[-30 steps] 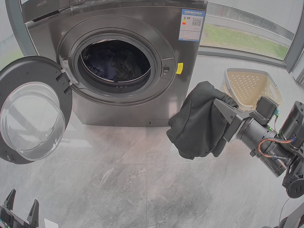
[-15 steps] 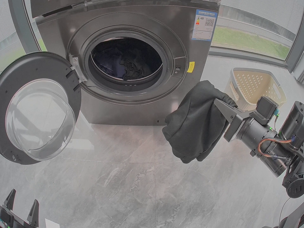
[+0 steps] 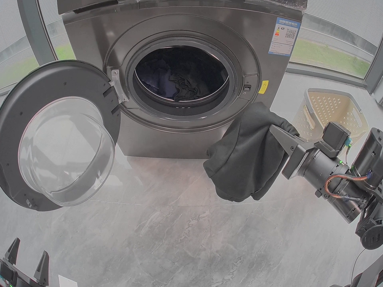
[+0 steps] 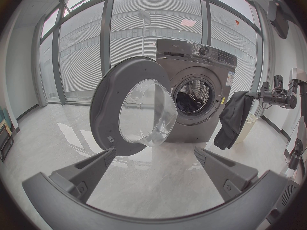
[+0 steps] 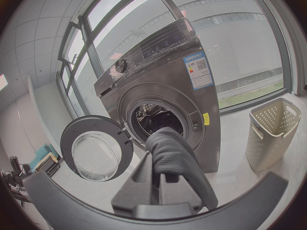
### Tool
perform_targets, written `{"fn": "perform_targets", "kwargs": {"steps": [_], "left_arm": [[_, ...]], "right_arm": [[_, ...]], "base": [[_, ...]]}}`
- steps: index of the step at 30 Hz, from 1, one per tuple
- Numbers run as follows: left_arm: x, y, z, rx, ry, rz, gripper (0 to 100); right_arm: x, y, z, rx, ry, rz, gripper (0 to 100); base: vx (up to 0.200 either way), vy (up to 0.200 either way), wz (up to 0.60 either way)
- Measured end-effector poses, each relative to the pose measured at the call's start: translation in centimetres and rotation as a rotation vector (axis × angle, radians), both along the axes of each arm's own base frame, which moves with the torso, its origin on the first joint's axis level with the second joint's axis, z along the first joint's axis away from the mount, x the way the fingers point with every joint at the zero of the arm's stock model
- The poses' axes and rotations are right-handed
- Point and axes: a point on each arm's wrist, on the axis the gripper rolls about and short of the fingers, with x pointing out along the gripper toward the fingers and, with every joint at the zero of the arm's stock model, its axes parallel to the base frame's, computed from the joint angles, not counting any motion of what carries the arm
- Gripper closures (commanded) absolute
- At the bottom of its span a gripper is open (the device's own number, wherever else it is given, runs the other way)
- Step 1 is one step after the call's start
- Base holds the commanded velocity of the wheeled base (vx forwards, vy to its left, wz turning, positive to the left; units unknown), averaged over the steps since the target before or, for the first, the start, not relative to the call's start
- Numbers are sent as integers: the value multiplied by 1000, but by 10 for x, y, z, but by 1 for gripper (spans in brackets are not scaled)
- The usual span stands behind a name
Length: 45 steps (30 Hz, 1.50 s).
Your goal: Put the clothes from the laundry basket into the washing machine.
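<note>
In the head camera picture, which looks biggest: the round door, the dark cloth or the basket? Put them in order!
1. the door, clearly the largest.
2. the cloth.
3. the basket, which looks smallest, but it is farther off and partly hidden, so its real size is unsure.

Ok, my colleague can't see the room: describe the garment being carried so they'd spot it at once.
Find the grey washing machine, its round door swung open. Between it and the beige laundry basket, the right end effector grips a dark garment hanging clear of the floor. The other dark clothes lie inside the machine; this one hangs outside.
</note>
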Motion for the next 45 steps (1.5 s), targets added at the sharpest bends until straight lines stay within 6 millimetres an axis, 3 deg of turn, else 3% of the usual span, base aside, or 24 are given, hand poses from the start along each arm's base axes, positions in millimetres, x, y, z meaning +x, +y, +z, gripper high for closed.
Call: {"fn": "perform_targets", "kwargs": {"steps": [9, 33, 39, 45], "left_arm": [[0, 0, 0, 0, 0, 1, 0], [0, 0, 0, 1, 0, 0, 0], [0, 0, 0, 1, 0, 0, 0], [0, 0, 0, 1, 0, 0, 0]], "right_arm": [[0, 0, 0, -1, 1, -1, 100], [0, 2, -3, 4, 14, 8, 100], [1, 3, -4, 1, 19, 9, 100], [1, 3, -5, -2, 22, 10, 100]], "base": [[0, 200, 0], [0, 0, 0], [0, -200, 0], [0, 0, 0]]}}
